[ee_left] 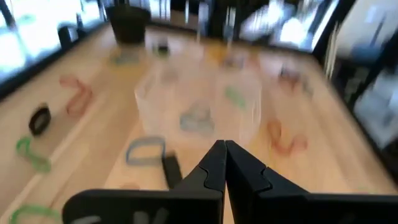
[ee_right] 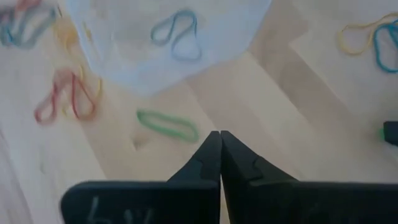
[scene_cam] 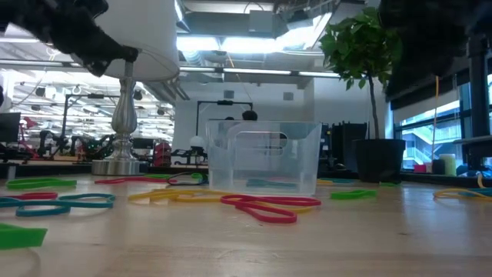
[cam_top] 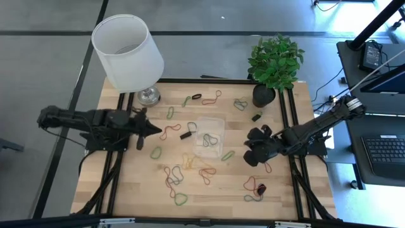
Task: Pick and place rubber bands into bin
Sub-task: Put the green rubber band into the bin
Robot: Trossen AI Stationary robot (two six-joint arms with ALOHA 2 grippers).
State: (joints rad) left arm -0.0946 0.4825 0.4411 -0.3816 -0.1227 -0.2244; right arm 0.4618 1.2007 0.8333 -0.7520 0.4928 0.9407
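i'm working in a robotics lab: other robot rigs point(scene_cam: 69, 145) are sitting on benches behind my wooden table point(cam_top: 139, 190), under strip lights point(scene_cam: 254, 45).

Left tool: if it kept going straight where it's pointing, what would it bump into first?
Probably the bin. The left tool, shut, points right at its near clear wall. A bluish band lies off to one side on the table, likely below its path.
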